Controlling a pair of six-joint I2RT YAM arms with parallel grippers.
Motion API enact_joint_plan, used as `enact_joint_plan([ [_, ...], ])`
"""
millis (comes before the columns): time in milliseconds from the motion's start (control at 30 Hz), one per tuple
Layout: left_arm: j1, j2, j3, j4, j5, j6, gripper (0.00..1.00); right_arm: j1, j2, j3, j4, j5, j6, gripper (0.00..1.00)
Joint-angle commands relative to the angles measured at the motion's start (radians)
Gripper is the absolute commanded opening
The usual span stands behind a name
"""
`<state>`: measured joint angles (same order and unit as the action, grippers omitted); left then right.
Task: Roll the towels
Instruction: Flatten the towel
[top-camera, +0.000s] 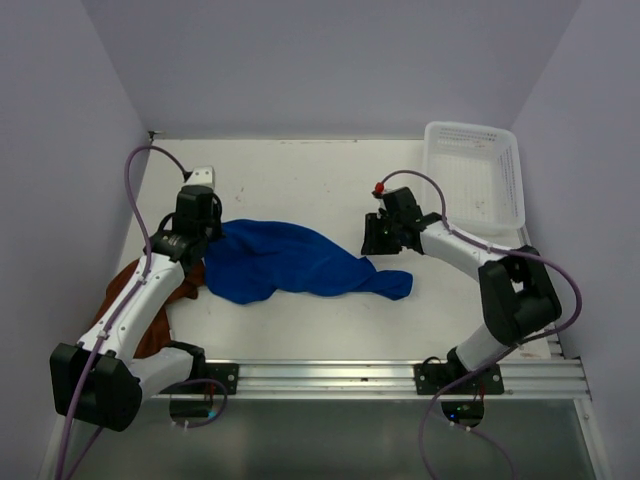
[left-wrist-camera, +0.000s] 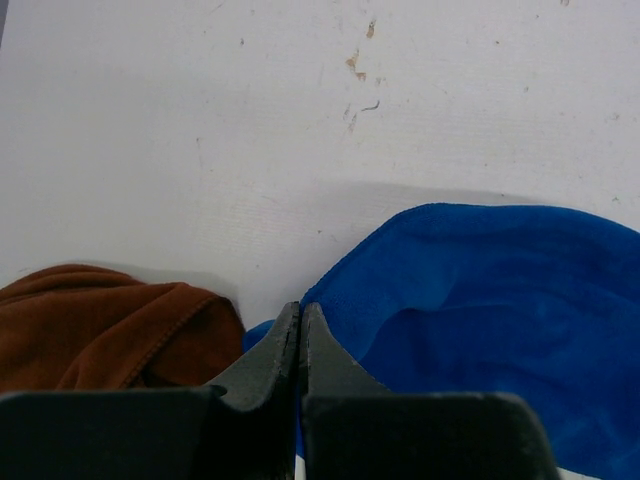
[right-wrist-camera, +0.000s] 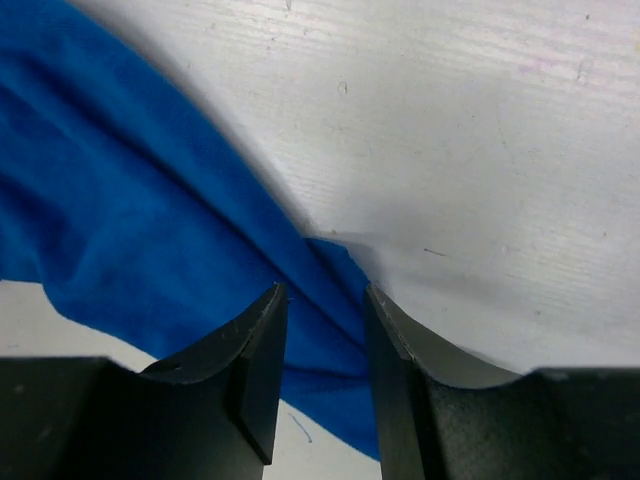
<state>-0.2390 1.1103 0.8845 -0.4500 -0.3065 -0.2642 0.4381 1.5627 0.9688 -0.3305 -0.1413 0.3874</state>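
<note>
Blue towel, pinched at its edge by the left pincer, with the right pincer spread above it.

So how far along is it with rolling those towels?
Nothing looks rolled yet. The blue towel lies loose and rumpled; the left gripper is shut on its edge, and the right gripper hangs open over its other side. The brown towel sits bunched, unrolled.

White, scuffed worktop. Across its middle, crumpled and spread wide: blue towel. At the left edge, bunched just beside the blue one: brown towel. In the far right corner: white basket.
</note>
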Motion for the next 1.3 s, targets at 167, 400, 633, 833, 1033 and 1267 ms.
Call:
enact_joint_plan([
  [167,-0.006,-0.02,-0.001,0.059,-0.005,0.031,0.0,-0.004,0.125,0.031,0.097,-0.012,-0.077,0.38],
  [400,-0.006,-0.021,-0.001,0.056,-0.006,0.031,0.0,-0.006,0.178,0.039,0.094,-0.057,-0.087,0.34],
  [633,-0.006,-0.021,-0.001,0.057,-0.008,0.033,0.0,-0.009,0.195,0.041,0.082,-0.041,-0.102,0.23],
  [833,-0.006,-0.021,-0.001,0.057,-0.006,0.033,0.0,-0.007,0.209,0.041,0.076,-0.032,-0.119,0.15],
  [1033,-0.006,-0.024,-0.002,0.057,-0.009,0.033,0.0,-0.009,0.209,0.045,0.062,-0.001,-0.131,0.0],
  [1267,-0.006,-0.032,-0.004,0.059,-0.04,0.022,0.0,-0.009,0.14,0.102,-0.011,0.049,-0.137,0.0],
])
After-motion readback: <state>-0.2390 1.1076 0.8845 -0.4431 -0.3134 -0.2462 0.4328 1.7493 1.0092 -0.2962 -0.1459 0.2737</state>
